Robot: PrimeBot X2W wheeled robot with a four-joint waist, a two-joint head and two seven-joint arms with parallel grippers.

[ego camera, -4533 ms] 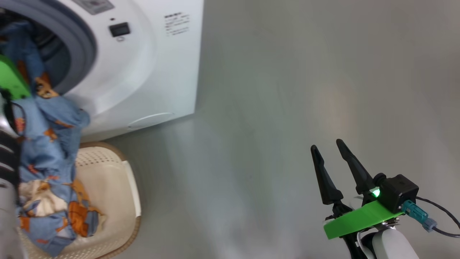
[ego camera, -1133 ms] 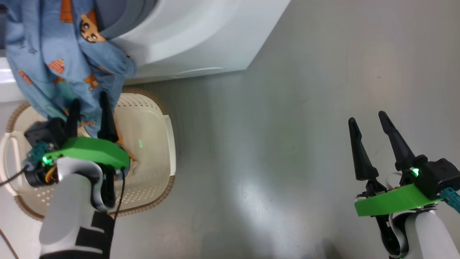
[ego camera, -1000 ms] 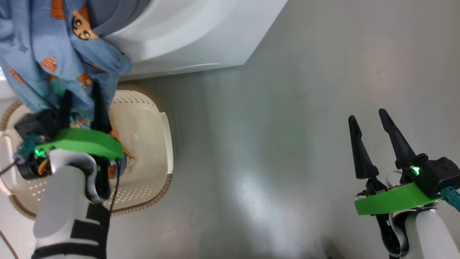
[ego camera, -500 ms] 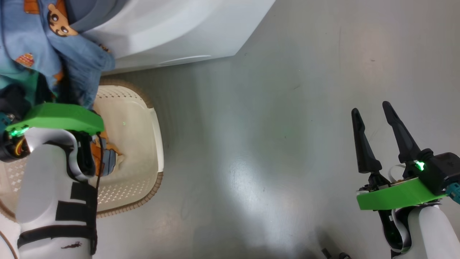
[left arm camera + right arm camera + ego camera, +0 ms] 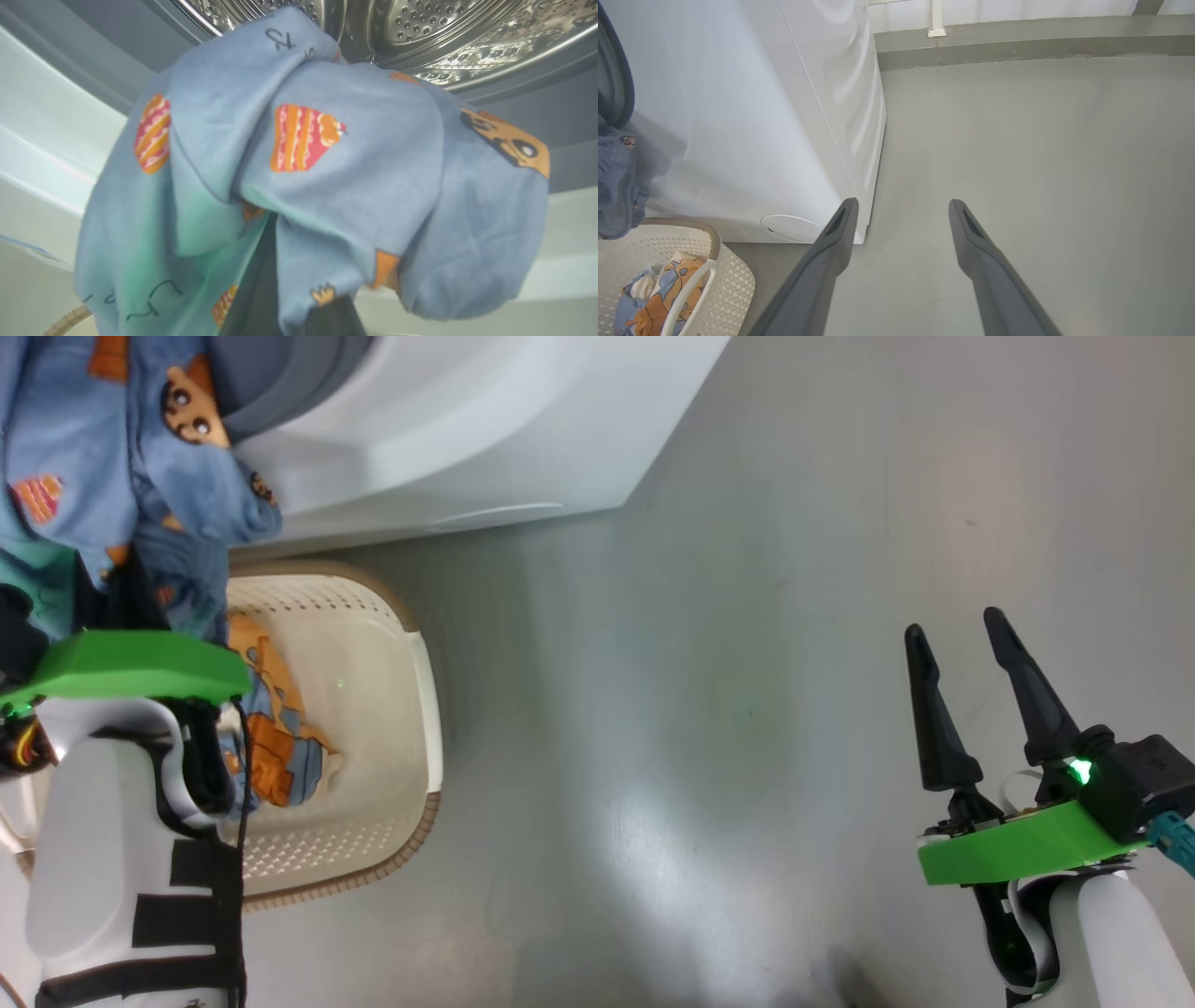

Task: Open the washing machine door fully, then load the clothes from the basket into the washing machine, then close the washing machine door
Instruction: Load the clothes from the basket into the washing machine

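one blue garment (image 5: 355, 186), pinched in my closed left pincer (image 5: 271, 275), hangs from the washing machine's (image 5: 485, 420) lip; the drum (image 5: 420, 37) lies straight ahead of it. right pincer (image 5: 952, 639) spread wide, empty, well apart; more clothes (image 5: 275, 756) in the basket (image 5: 425, 663) beneath.

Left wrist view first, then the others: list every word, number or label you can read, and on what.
None reads for certain.
On the blue garment: dark handwritten-style marks near its top fold and lower left edge, too creased to read.
On the washing machine: no legible lettering on its white panels.
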